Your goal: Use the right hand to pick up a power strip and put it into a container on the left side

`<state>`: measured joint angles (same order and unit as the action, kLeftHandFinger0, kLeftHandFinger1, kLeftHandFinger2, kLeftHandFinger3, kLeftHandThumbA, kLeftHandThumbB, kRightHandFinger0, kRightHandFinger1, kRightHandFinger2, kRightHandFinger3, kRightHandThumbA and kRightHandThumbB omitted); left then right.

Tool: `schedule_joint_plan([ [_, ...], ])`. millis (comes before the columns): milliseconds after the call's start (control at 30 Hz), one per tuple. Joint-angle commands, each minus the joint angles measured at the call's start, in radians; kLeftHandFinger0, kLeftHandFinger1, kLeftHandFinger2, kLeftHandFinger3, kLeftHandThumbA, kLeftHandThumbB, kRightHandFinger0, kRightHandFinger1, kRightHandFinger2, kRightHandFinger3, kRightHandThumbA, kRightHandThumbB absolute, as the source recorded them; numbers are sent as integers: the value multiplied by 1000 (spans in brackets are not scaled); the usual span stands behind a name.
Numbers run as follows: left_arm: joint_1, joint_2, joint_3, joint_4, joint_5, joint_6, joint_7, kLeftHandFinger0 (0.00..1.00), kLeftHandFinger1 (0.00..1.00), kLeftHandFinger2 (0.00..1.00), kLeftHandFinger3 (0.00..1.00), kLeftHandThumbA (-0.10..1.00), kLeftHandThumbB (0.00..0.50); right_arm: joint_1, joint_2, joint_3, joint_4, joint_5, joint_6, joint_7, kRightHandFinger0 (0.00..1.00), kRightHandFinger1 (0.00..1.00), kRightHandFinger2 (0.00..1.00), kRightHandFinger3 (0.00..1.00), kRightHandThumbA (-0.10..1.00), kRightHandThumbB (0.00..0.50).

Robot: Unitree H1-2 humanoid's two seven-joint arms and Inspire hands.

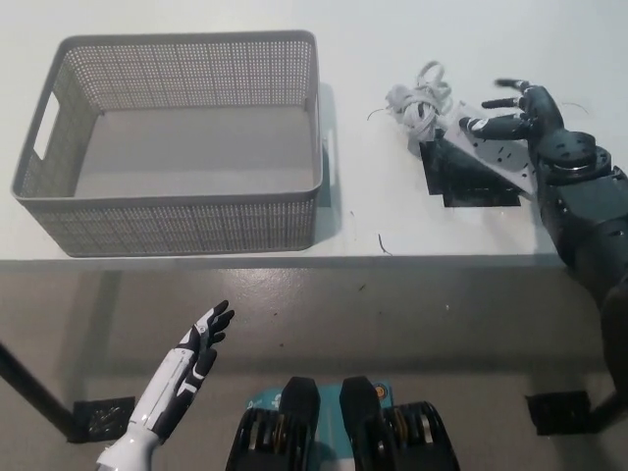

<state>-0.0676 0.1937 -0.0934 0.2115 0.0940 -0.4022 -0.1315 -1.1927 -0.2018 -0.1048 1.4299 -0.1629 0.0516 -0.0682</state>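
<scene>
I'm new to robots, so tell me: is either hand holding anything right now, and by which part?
The black right hand holds the power strip by its far end, tilted up, its cord bundled beside it. The white left hand holds nothing.
</scene>
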Motion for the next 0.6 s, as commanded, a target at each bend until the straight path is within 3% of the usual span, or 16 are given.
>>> schedule_joint_plan([
  [0,-13,15,5,-4,-9,-33,-9,1000,1000,1000,1000,1000,326,18,17,53,26,-4,13,44,175,465,745,905,43,227],
  [33,-12,14,5,-5,-7,-33,-9,1000,1000,1000,1000,1000,320,14,18,63,26,-4,9,45,564,740,879,1000,118,246],
  [67,-13,15,4,-6,-4,-34,-8,1000,1000,1000,1000,1000,311,10,19,64,26,2,9,50,585,727,871,1000,153,277],
  [100,-12,13,4,-7,-1,-35,-7,1000,1000,1000,1000,1000,307,1,20,73,27,3,19,48,470,608,797,1000,218,293],
  [167,-13,14,3,-3,4,-42,-6,1000,1000,1000,1000,1000,298,-8,24,80,26,6,26,36,347,454,621,1000,181,282],
  [200,-15,14,3,-5,7,-38,-4,1000,1000,1000,1000,1000,298,-15,26,80,25,11,28,32,94,208,412,1000,150,277],
  [233,-19,13,4,-2,8,-38,-4,1000,1000,1000,1000,1000,298,-17,26,83,25,13,28,32,70,231,429,1000,139,276],
  [267,-18,11,4,0,0,-38,-6,1000,1000,1000,1000,1000,297,-14,26,103,25,-5,20,19,792,1000,1000,1000,19,270],
  [300,-20,12,4,3,3,-43,-5,1000,1000,1000,1000,1000,290,-12,27,107,25,-7,11,2,600,833,815,888,-95,260],
  [333,-22,13,3,3,4,-41,-6,1000,1000,1000,1000,1000,292,-11,27,104,25,0,9,-5,382,621,660,630,-99,238],
  [367,-22,14,3,-2,3,-38,-8,1000,1000,1000,1000,1000,288,-8,27,90,25,19,5,-5,118,319,403,626,-100,201],
  [400,-23,14,3,-3,2,-39,-8,1000,1000,1000,1000,1000,283,-8,27,85,25,26,10,-1,24,229,418,695,-100,179],
  [433,-24,14,3,-1,-2,-41,-10,1000,1000,1000,1000,1000,281,-8,26,83,25,30,15,4,1,257,607,714,-100,150],
  [467,-24,14,3,0,-4,-41,-10,1000,1000,1000,1000,1000,287,-7,24,98,25,17,18,7,10,340,742,935,-100,139],
  [500,-24,13,4,1,-6,-39,-11,1000,1000,1000,1000,1000,295,-6,24,103,25,14,20,10,3,383,833,905,-100,140],
  [567,-23,13,4,0,-9,-34,-12,1000,1000,1000,1000,1000,299,-6,23,96,25,23,20,15,0,410,877,755,-100,141],
])
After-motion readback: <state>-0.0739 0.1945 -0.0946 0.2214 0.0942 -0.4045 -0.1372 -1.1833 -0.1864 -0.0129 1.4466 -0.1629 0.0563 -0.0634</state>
